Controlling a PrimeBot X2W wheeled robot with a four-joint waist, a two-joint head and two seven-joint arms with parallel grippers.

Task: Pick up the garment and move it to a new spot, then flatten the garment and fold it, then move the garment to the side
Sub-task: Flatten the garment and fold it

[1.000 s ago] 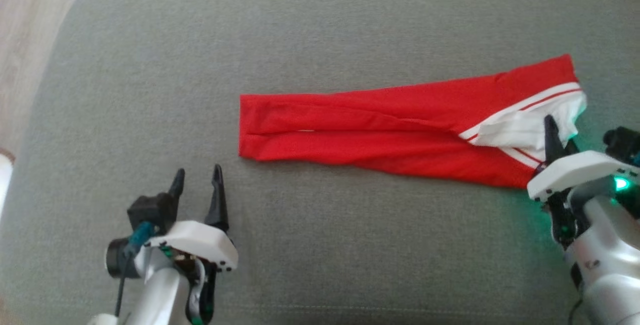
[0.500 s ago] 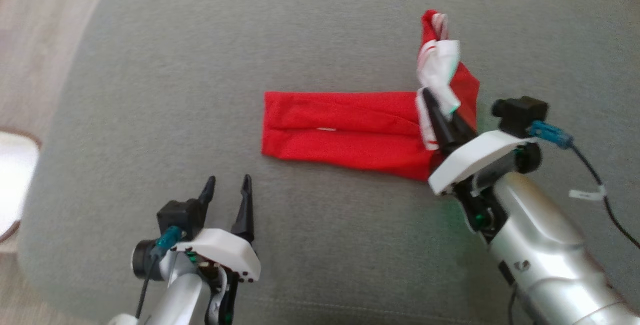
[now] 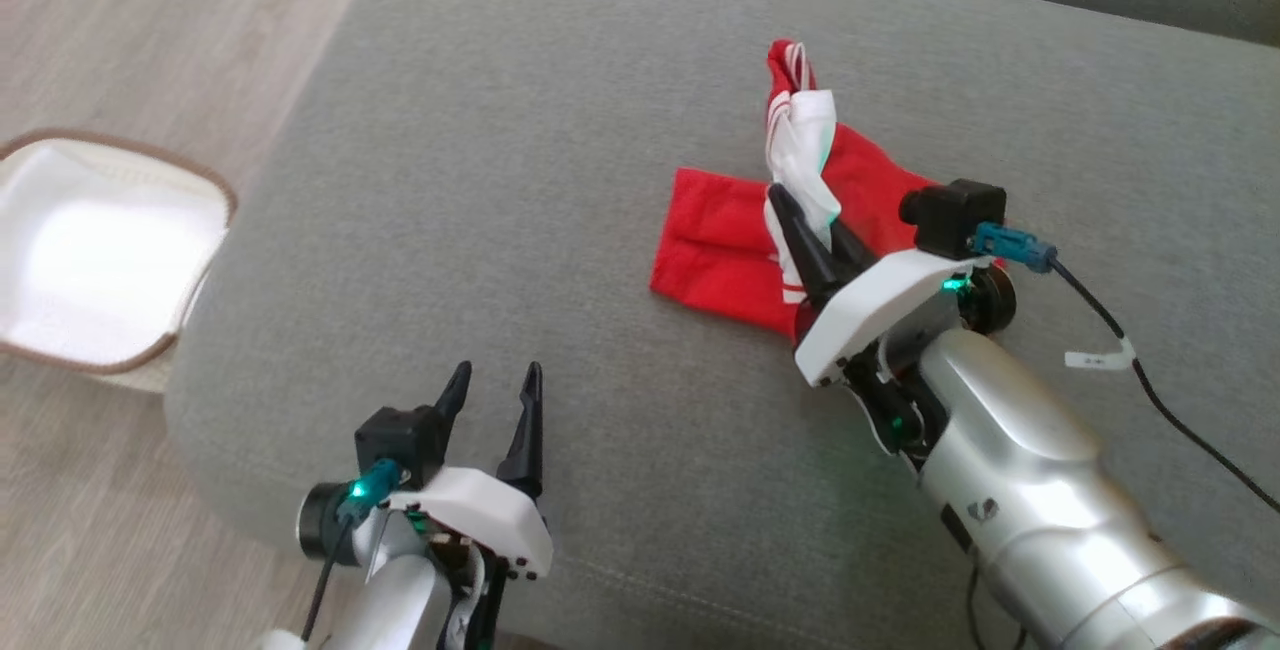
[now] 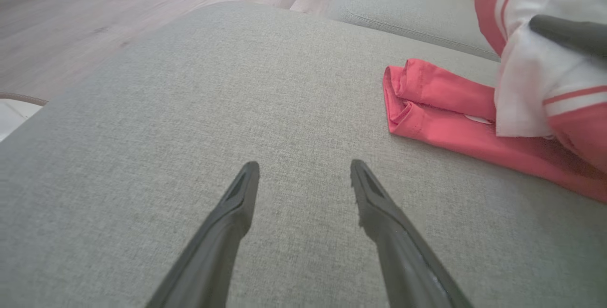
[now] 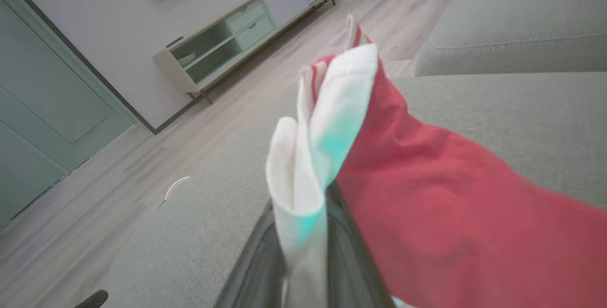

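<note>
- Now the right gripper (image 3: pixel 808 215) is pressed together on the garment (image 3: pixel 715 245); it pinches the white end with red stripes between its two dark fingers.
- Above the tips of this gripper the pinched end stands up from the cushion (image 3: pixel 550 130), and white cloth falls down over the fingers.
- In the right wrist view, the right gripper (image 5: pixel 303 237) has the white fold directly between its fingers. The red cloth of the garment (image 5: pixel 427 194) hangs on the right side of them.
- Below and to the left of the right gripper, the other part of the garment lies flat on the grey cushion, with its straight end toward the left gripper's side.
- The left gripper (image 3: pixel 497 375) is spread and holds nothing. It is low over the cushion, near the front edge, and well apart from the garment.
- In the left wrist view, the left gripper (image 4: pixel 304 166) has bare cushion between its fingers. The garment (image 4: pixel 446 109) lies beyond the tips and to the right of them.
- At the upper right of that view, one dark finger (image 4: pixel 569 35) of the right gripper lies against the white cloth.
- Whether the left fingertips touch the cushion, I cannot tell.
- Far to the left of the left gripper, a basket (image 3: pixel 100 250) with white lining and brown rim stands on the wooden floor (image 3: pixel 150 30).
- A black cable (image 3: pixel 1150 390) hangs behind the right gripper.
</note>
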